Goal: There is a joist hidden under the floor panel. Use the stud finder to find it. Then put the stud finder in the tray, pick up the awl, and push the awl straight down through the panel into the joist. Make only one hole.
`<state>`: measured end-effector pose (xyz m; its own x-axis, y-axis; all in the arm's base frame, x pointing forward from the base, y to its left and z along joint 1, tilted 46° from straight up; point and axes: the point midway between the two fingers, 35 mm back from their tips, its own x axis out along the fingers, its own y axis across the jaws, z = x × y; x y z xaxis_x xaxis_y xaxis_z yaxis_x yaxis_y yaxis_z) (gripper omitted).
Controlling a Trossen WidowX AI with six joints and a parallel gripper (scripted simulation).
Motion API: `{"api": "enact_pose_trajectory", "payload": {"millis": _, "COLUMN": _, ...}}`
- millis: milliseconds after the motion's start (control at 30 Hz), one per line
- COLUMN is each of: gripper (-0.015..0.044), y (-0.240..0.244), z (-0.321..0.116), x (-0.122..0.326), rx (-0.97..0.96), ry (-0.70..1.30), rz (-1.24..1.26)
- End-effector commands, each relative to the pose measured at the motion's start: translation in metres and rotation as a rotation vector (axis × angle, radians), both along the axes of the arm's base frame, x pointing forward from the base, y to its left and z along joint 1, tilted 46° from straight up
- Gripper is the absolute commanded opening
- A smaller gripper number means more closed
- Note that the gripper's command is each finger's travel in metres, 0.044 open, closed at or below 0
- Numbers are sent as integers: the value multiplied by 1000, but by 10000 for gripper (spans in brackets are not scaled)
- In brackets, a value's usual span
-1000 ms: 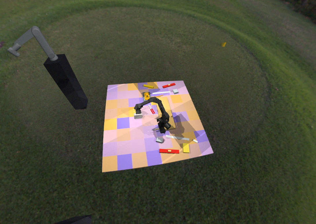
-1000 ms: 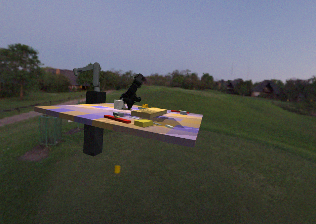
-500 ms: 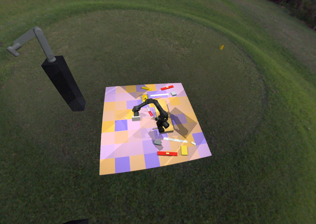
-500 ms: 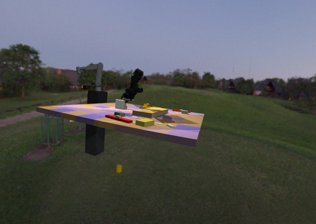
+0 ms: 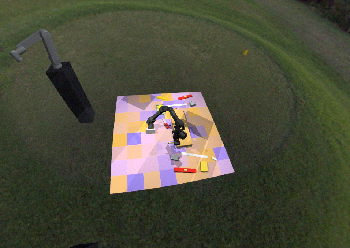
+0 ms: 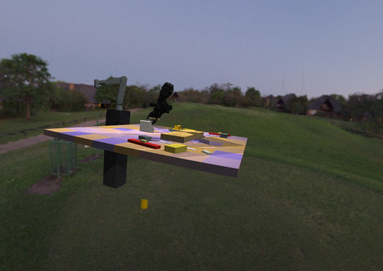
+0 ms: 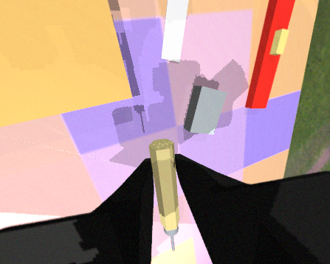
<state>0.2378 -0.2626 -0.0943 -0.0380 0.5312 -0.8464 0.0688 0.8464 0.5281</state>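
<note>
My gripper (image 5: 172, 143) (image 7: 162, 161) is shut on the pale wooden handle of the awl (image 5: 170, 143) (image 6: 154, 118) (image 7: 165, 192). In the wrist view the awl's thin metal tip points toward the bottom of the frame. The gripper holds it above the table, beside the near end of the floor panel (image 5: 185, 142) (image 6: 173, 136) (image 7: 44, 63). The panel is a thick yellow-tan slab; no joist shows. The yellow stud finder (image 5: 160, 107) (image 6: 177, 127) sits in the small grey tray (image 5: 156, 108) behind the arm. No hole can be made out on the visible panel surface.
A grey block (image 5: 174, 157) (image 7: 208, 112), a white strip (image 5: 194, 155) (image 7: 174, 33) and a red level (image 5: 185, 170) (image 7: 260, 81) lie near the gripper. A yellow block (image 5: 203, 166) (image 6: 175, 148) lies farther right. Red-handled pliers (image 5: 166, 125) lie between arm base and panel.
</note>
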Motion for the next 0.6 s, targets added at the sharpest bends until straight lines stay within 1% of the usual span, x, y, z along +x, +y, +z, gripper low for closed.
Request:
{"api": "enact_pose_trajectory", "payload": {"millis": 0, "gripper": 0, "y": -6, "z": 1, "x": -6, "rx": -82, "ry": 37, "rz": -65}}
{"api": "enact_pose_trajectory", "payload": {"millis": 567, "gripper": 0, "y": -28, "z": 10, "x": -24, "rx": -401, "ry": 116, "rz": -373}}
